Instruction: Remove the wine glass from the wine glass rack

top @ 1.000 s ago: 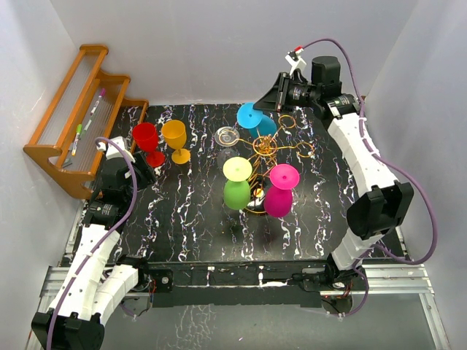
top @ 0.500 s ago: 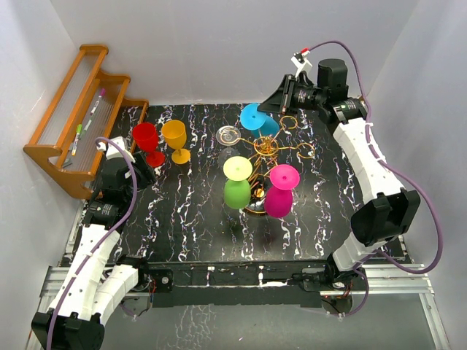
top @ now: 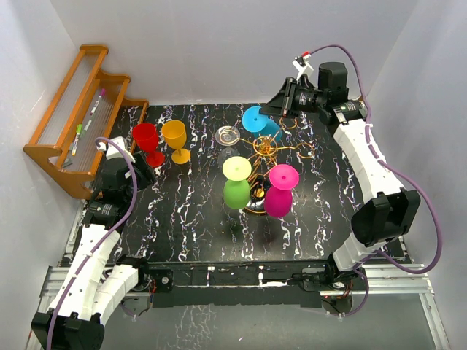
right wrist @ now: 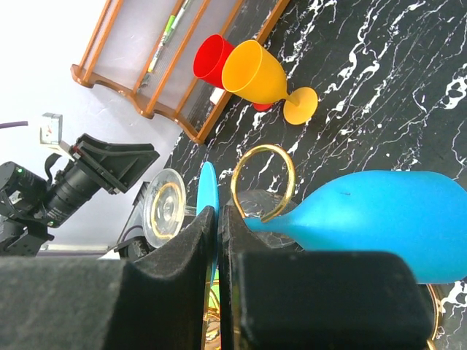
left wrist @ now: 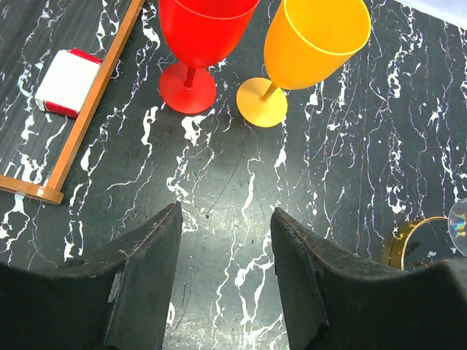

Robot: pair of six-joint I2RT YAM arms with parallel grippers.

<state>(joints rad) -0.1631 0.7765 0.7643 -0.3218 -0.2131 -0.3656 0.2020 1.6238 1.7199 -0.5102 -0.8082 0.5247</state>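
Wooden shelf [top: 51, 149] left, markers [top: 95, 104] on it. Left claw [left wrist: 226, 215] released above counter [top: 190, 211] near red glass [top: 146, 137], orange glass [top: 174, 135]. Gold wire wine glass rack [top: 264, 151], green glass [top: 236, 193], pink glass [top: 278, 200] hanging inverted. Blue wine glass [right wrist: 379, 219] at rack's rear loop, foot clenched in right claw [right wrist: 219, 215].

Gold wine glass rack [top: 264, 148], blue wine glass [top: 253, 118], black white-veined table [top: 197, 211].

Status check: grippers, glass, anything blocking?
Left gripper open, empty. Right gripper shut on blue wine glass foot, at wine glass rack loop, not yet clear. Clear glass hanging close beside it.
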